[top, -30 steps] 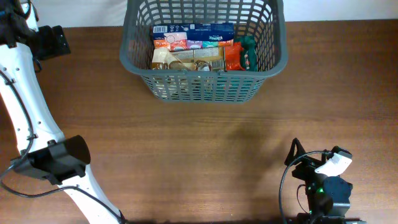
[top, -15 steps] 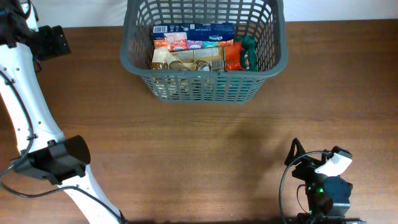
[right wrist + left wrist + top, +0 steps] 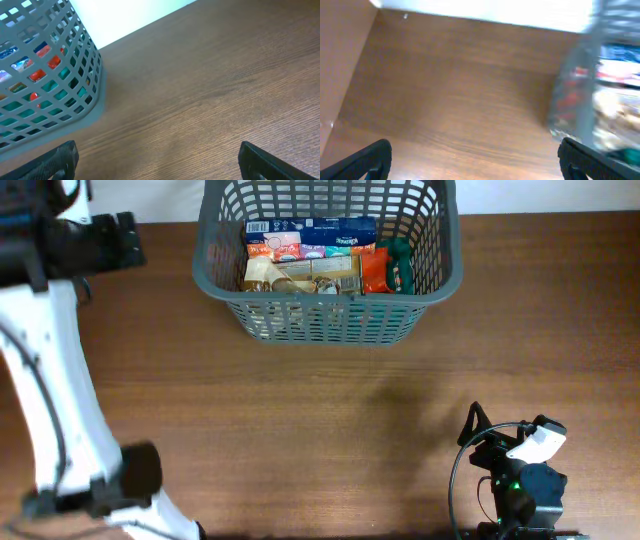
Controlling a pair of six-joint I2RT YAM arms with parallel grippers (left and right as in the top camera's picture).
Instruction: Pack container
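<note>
overhead shows grey lattice-sided container [image 3: 328,310] holding snack packets [image 3: 318,255].

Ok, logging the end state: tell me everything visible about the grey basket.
The basket is dark grey plastic, rectangular, with slotted flared walls and a solid rim. It stands upright on the wooden table near its far edge. Snack packets lie inside: blue at the back, tan in front, orange and green beside those. No arm touches it.

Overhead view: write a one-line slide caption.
Grey lattice basket at the table's far edge holds snack packets; left arm and right arm stand clear of it.
</note>
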